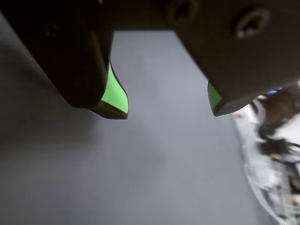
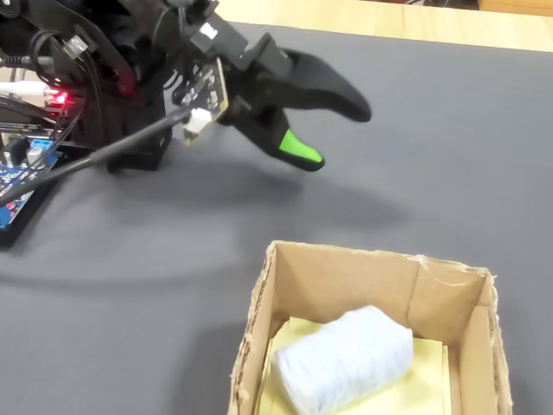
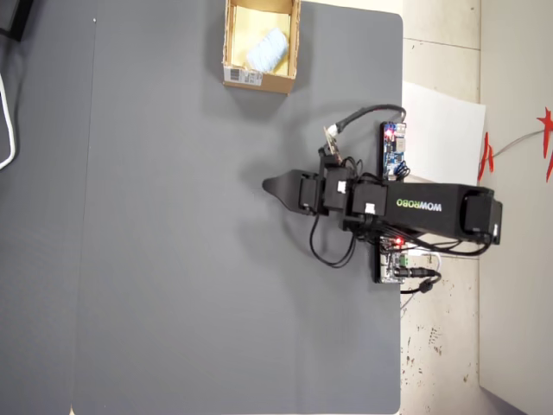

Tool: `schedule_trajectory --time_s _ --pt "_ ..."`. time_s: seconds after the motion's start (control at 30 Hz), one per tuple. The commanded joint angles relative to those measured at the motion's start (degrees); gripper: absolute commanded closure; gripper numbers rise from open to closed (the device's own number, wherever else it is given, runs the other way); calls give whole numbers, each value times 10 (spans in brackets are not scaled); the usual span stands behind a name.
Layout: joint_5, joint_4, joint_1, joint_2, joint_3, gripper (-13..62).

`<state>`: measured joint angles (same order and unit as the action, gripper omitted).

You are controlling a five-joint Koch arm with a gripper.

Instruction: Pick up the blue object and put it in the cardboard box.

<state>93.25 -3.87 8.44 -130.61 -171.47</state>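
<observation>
The blue object [image 2: 344, 359] is a pale, soft roll lying inside the cardboard box [image 2: 346, 257], on its yellowish floor. From overhead, the cardboard box [image 3: 259, 79] sits at the top edge of the grey mat with the blue object [image 3: 266, 50] in it. My gripper [image 1: 168, 111] is open, its green-padded jaws set wide apart with only bare grey mat between them. In the fixed view the gripper [image 2: 340, 137] hovers above the mat, well away from the box. The overhead view shows the gripper [image 3: 270, 184] near the mat's middle, pointing left.
The arm's base [image 3: 432, 207] stands at the mat's right edge with circuit boards [image 3: 394, 149] and looped cables [image 3: 333, 251] around it. A blue board [image 2: 13, 186] lies at the left of the fixed view. Clutter [image 1: 276, 140] shows at the wrist view's right edge.
</observation>
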Motion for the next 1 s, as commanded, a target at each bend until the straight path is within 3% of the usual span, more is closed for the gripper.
schedule_trajectory --time_s 0.0,0.3,0.97 --pt "16 -24 -18 -50 2 153" --pt "17 -23 -34 -50 -72 151" --pt "13 23 -34 -50 -72 153"
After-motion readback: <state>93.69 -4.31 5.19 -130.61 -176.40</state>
